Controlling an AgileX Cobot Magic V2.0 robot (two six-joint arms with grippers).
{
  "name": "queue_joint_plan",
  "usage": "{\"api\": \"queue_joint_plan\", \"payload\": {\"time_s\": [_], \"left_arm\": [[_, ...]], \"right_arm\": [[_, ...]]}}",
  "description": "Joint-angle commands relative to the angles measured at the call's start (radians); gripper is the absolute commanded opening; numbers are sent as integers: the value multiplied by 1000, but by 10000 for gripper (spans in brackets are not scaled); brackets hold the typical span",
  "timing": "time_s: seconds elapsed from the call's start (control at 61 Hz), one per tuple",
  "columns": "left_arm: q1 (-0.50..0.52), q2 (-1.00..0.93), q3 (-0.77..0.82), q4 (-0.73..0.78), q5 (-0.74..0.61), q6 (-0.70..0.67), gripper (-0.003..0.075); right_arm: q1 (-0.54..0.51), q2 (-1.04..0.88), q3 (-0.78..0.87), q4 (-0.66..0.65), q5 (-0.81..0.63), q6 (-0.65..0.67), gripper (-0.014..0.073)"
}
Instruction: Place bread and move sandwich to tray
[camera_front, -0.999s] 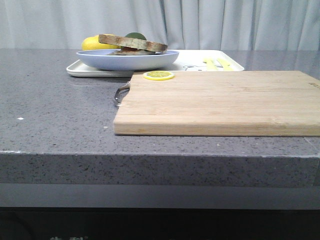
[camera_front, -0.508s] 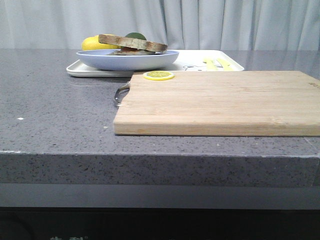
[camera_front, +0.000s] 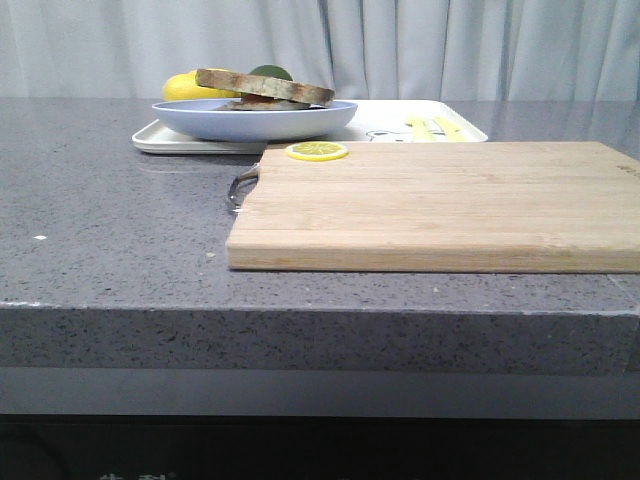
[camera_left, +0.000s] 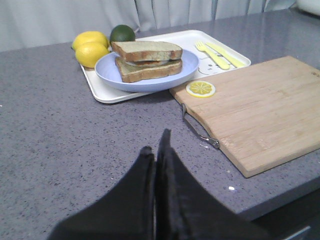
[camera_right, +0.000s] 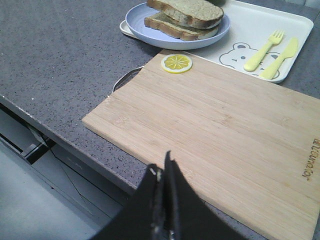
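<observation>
Grey counter (camera_front: 110, 220), sandwich (camera_left: 148, 60) on blue plate; both grippers' fingers (camera_left: 150, 165) pressed together.

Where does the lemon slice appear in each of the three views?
Front view: lemon slice on the cutting board's far left corner.
Left wrist view: lemon slice on the board corner nearest the tray.
Right wrist view: lemon slice on that corner.
Shared landmark: the board's metal handle, close by.
</observation>
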Motion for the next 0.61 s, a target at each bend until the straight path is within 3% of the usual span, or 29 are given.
{"api": "queue_joint_plan", "payload": {"time_s": [0.0, 0.147, 0.246, 0.311, 0.459, 0.59], "left_arm": [[36, -68, 15, -26, -90, 0, -20], [87, -160, 79, 3, -102, 0, -20], [96, -180, 138, -9, -198, -16, -20], [96, -205, 178, 52, -250, -122, -20], [92, -277, 261, 346, -283, -505, -20], [98, -303, 342, 388, -331, -545, -20]], "right_arm": [[-7, 3, -27, 11, -65, -2, -68], [-7, 3, -27, 11, -65, -2, -68], [-7, 3, -27, 11, -64, -2, -68], [-7, 3, -27, 11, -63, -2, -68], [-7, 3, -27, 11, -61, -2, -68], [-7, 3, -27, 11, -60, -2, -68]]}}
